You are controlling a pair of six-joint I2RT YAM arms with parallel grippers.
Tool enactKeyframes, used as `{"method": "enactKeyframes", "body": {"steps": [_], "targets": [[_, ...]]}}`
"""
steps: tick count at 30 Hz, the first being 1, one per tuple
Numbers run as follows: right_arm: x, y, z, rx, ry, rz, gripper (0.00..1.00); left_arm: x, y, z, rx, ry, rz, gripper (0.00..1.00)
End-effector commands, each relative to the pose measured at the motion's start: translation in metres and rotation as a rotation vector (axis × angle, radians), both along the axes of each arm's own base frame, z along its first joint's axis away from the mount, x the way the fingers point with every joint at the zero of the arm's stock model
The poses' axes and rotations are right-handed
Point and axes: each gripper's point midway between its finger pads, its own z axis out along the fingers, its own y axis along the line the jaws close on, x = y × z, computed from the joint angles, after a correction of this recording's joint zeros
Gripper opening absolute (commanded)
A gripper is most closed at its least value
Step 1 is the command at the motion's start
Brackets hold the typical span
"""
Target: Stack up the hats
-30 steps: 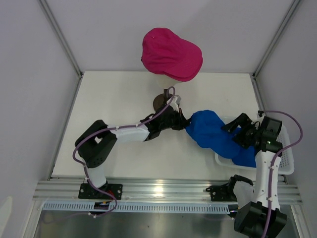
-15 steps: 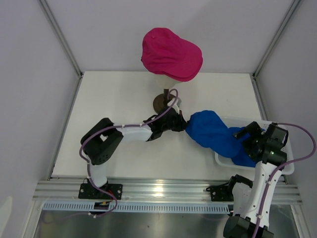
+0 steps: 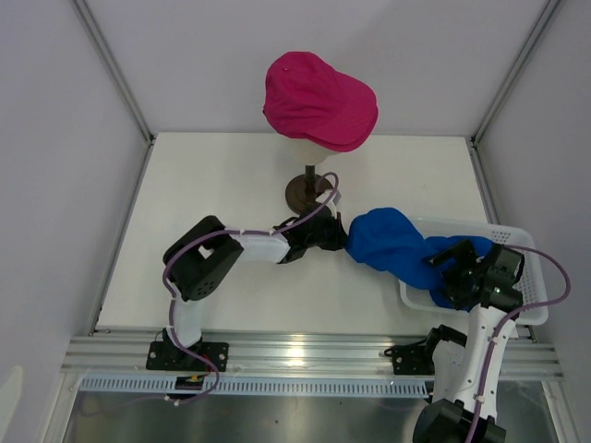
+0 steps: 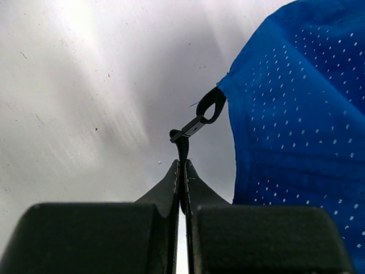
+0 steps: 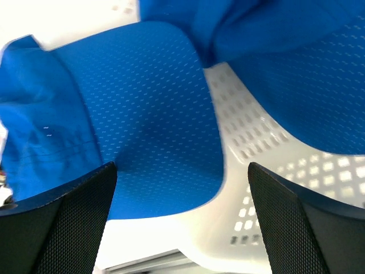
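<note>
From the clamped left gripper [image 4: 182, 171], pinching its black strap [image 4: 197, 121], rightward to the basket [image 3: 531, 309] beneath the wide-spread right gripper [image 5: 181, 168]: blue hat [image 3: 392, 247] stretched long; pink hat [image 3: 319, 100] farther back, nearer the left gripper than the right

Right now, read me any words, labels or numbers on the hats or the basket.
None: no text shows in any view.
Pink hat: plain fabric, no logo.
Blue hat: only perforation dots, no print.
Basket: bare white mesh, no label.
</note>
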Motion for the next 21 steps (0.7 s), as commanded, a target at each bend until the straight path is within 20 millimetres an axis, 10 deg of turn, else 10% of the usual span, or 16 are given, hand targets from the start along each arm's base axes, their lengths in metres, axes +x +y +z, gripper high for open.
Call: {"method": "enactKeyframes", "body": {"steps": [1, 13, 21], "targets": [[0.02, 0.002, 0.016, 0.026, -0.121, 0.001, 0.99, 0.012, -0.014, 0.028, -0.055, -0.077, -0.029, 0.01], [0.038, 0.013, 0.036, 0.076, -0.28, 0.053, 0.86, 0.013, -0.016, 0.023, -0.037, -0.069, -0.037, 0.01], [0.043, 0.012, 0.044, 0.058, -0.32, 0.065, 0.26, 0.014, -0.017, 0.026, -0.036, -0.08, -0.04, 0.01]]}}
